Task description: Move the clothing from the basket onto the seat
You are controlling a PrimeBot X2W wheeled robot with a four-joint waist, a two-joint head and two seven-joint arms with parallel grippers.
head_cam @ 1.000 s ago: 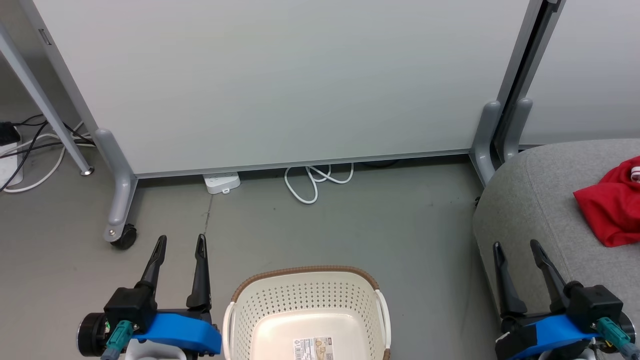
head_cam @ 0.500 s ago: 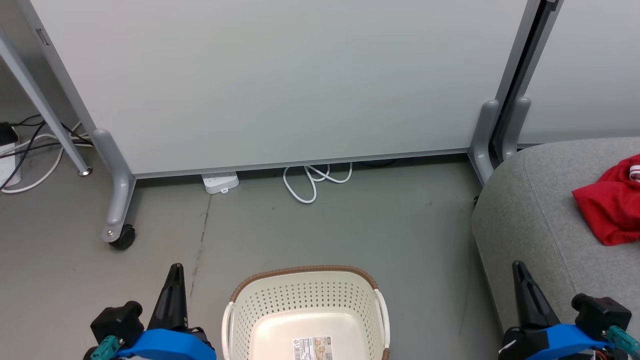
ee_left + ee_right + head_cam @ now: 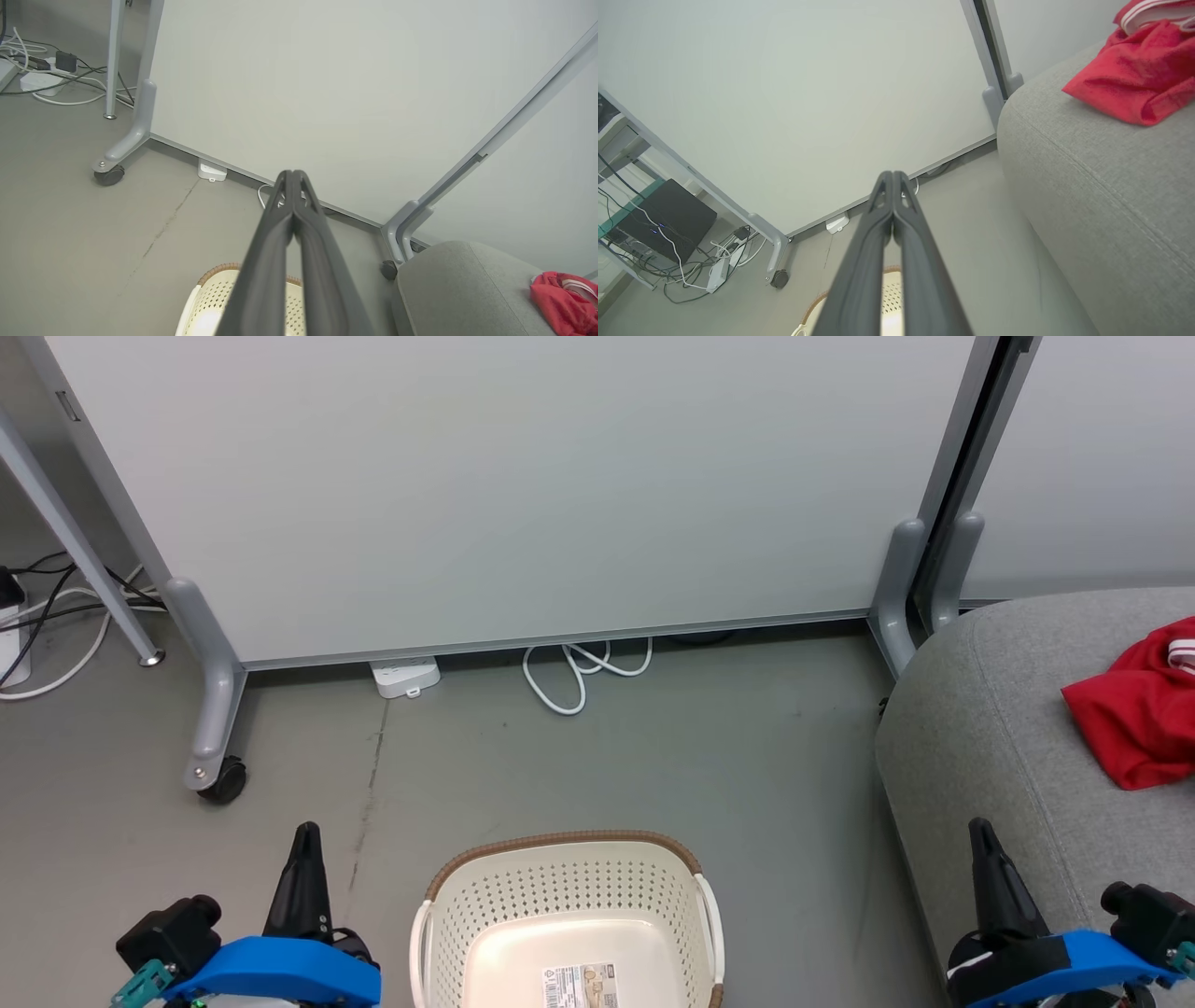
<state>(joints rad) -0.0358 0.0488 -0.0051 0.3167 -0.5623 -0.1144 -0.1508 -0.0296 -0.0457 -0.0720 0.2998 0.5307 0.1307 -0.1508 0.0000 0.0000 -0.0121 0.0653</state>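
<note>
Grey floor (image 3: 653, 756): one basket (image 3: 560, 841), one seat (image 3: 990, 728) bearing one clothing heap (image 3: 1134, 719). Flanking the basket, left gripper (image 3: 304, 845) and right gripper (image 3: 980, 840) point forward, clenched, empty.

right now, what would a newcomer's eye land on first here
The crumpled red clothing stands out, lying on the light-grey fabric seat at the right edge. Bottom centre on the floor sits the cream perforated plastic basket with a brown rim, a barcode label on its bottom. The left gripper and right gripper flank it, both shut.
</note>
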